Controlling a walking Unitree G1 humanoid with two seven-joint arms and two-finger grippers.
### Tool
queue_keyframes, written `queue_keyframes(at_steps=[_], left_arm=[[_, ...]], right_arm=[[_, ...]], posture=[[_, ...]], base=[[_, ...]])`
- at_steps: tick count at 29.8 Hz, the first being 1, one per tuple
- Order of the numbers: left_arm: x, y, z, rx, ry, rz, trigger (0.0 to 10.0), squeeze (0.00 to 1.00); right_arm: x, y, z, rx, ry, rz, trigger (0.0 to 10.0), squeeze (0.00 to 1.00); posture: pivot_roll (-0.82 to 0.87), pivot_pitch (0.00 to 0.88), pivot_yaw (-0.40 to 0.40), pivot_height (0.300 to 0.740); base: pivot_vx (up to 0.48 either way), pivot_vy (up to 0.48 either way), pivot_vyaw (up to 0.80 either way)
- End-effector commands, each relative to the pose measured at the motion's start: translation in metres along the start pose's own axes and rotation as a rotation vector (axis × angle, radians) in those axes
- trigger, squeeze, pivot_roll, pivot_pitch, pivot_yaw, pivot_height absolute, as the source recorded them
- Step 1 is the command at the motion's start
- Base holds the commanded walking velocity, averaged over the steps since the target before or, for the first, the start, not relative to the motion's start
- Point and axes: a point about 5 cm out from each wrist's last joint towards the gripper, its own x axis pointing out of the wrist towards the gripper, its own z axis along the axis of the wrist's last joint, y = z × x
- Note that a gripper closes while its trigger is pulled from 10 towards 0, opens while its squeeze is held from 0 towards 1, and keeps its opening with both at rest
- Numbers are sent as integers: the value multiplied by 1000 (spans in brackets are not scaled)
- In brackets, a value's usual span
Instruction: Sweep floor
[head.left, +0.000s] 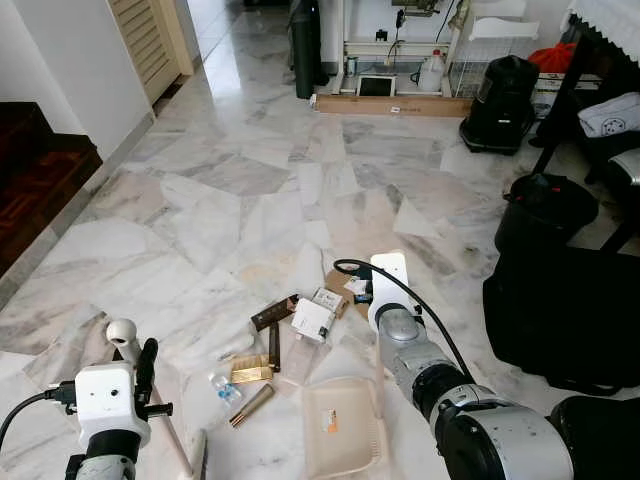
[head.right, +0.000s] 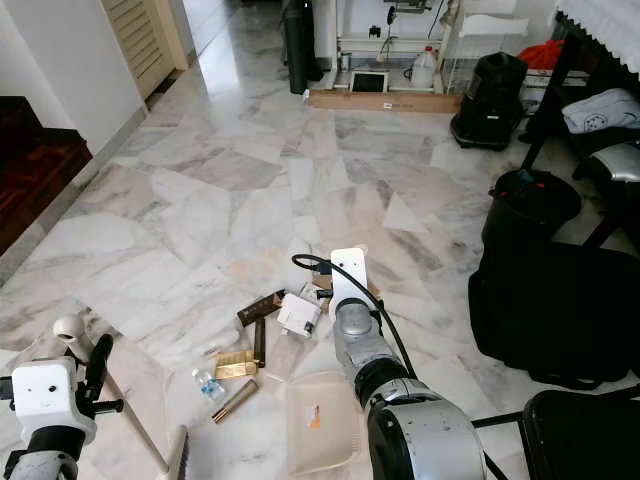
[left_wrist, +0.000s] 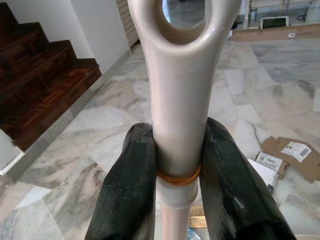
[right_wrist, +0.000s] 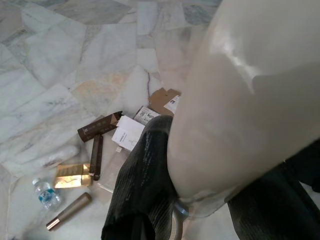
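Note:
My left gripper is shut on the beige broom handle, just below its looped top end. The broom head rests on the marble floor at the lower left. My right gripper is shut on the pale dustpan handle. The beige dustpan lies on the floor under my right arm. In front of it is a litter pile: a brown box, a white box, a gold box, a small bottle and a bronze tube.
A black bin and a black bag stand close on the right. Dark wooden stairs rise at the left. A long cardboard box and a black appliance sit at the far wall.

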Motion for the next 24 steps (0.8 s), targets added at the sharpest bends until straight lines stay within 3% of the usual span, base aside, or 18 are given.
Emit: queue_keyframes(at_steps=[1,18,20,24], left_arm=[[3,4,3,30,-22,-3,10000,0],[2,12,4,22,-42,69,10000,0],[1,13,6,23,-56,81,10000,0],[0,14,8,11,-72,97,10000,0]], right_arm=[[-1,4,1,13,-4,8,10000,0],[-1,7,2,66,-12,34,10000,0],[0,4,6,24,-47,31,10000,0],[0,1,9,46,-69,29,10000,0]], posture=[[83,77,32,740],[82,66,41,740],[81,62,42,740],[75,55,43,740]], base=[[0,0,0],[0,0,0],[0,0,0],[0,0,0]])
